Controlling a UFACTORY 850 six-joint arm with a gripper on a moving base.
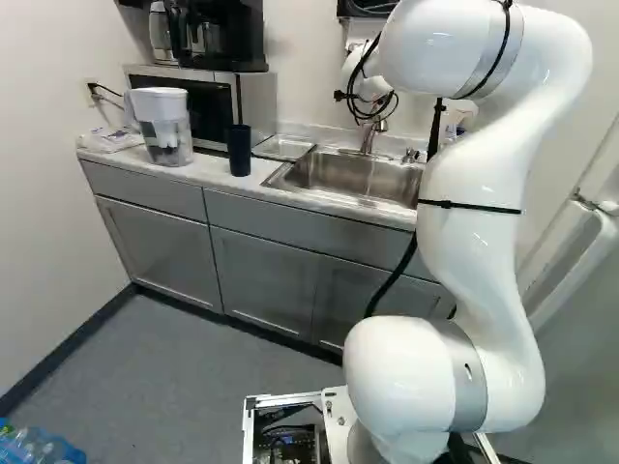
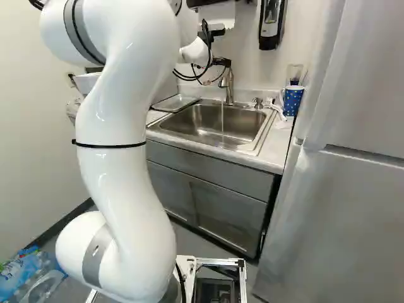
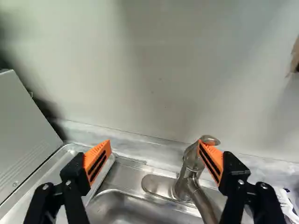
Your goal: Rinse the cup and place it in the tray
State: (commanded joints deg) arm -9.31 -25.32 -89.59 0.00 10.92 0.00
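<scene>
In the right base view my gripper (image 2: 221, 62) is at the faucet (image 2: 228, 85), partly hidden by cables. The wrist view shows the gripper (image 3: 154, 145) open and holding nothing, with the faucet handle (image 3: 210, 140) close by one orange pad (image 3: 211, 161); contact cannot be told. A thin stream of water (image 2: 222, 120) falls into the sink (image 2: 208, 124). A dark blue cup (image 1: 239, 150) stands upright on the counter left of the sink. The metal tray (image 1: 282, 147) lies beside the sink, with no cup in it. A blue patterned cup (image 2: 293, 100) stands right of the sink.
A water pitcher (image 1: 164, 126) and a microwave (image 1: 208, 104) stand on the counter (image 1: 208, 171), with a coffee machine (image 1: 227, 37) above. The soap dispenser (image 2: 271, 24) hangs on the wall. A refrigerator (image 2: 353, 189) stands at the right. Bottles (image 2: 28, 278) lie at the lower left.
</scene>
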